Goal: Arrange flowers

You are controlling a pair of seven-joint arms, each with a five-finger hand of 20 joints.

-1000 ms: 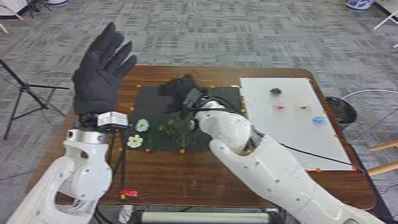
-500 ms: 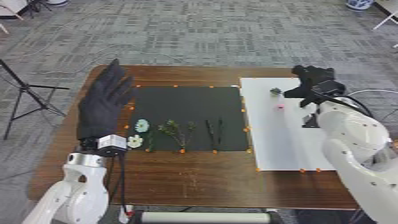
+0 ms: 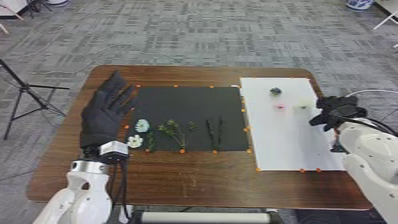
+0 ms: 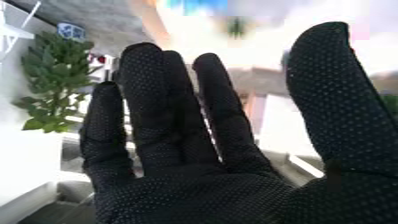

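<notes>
Right robot hand (image 3: 340, 111) drawn back; dotted glove (image 4: 187, 197); flat white sheet (image 3: 289, 137)

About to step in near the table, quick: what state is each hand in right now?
Left hand: open, fingers extended, holding nothing.
Right hand: open, thumb apart from the fingers, nothing held.

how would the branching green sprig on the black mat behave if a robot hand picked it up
The green sprig looks light for its spread, being mostly thin stems and small leaves. Those stems would probably flex a little. It lies flat on the black mat with branches fanned out, so it seems unlikely to roll.
</notes>
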